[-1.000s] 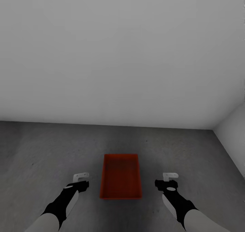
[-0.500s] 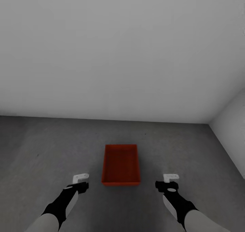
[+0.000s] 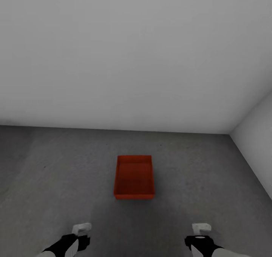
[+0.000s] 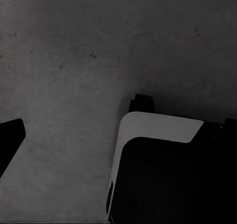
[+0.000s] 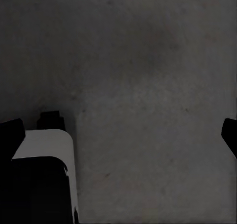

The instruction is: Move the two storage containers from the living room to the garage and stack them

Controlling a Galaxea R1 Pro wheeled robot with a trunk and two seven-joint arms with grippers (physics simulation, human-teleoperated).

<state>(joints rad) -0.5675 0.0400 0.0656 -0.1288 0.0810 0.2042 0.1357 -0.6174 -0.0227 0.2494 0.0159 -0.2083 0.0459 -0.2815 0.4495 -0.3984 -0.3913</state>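
Observation:
An orange-red storage container (image 3: 134, 177) sits upright on the dark grey concrete floor (image 3: 60, 174) of the garage, close to the far wall, its open top showing. My left gripper (image 3: 81, 230) and right gripper (image 3: 200, 228) hang low near the view's bottom edge, well short of the container and on either side of it. In the left wrist view the left gripper (image 4: 69, 150) is open over bare concrete. The right gripper (image 5: 143, 150) in its wrist view is also open, with only floor between the fingers.
A plain grey-white wall (image 3: 132, 60) runs behind the container, meeting a side wall (image 3: 257, 136) in a corner at the right. Concrete floor stretches to the left and in front of the container.
The container now looks smaller and farther off, and the whole picture has shifted, so the camera has moved back. Both grippers have dropped toward the view's bottom edge.

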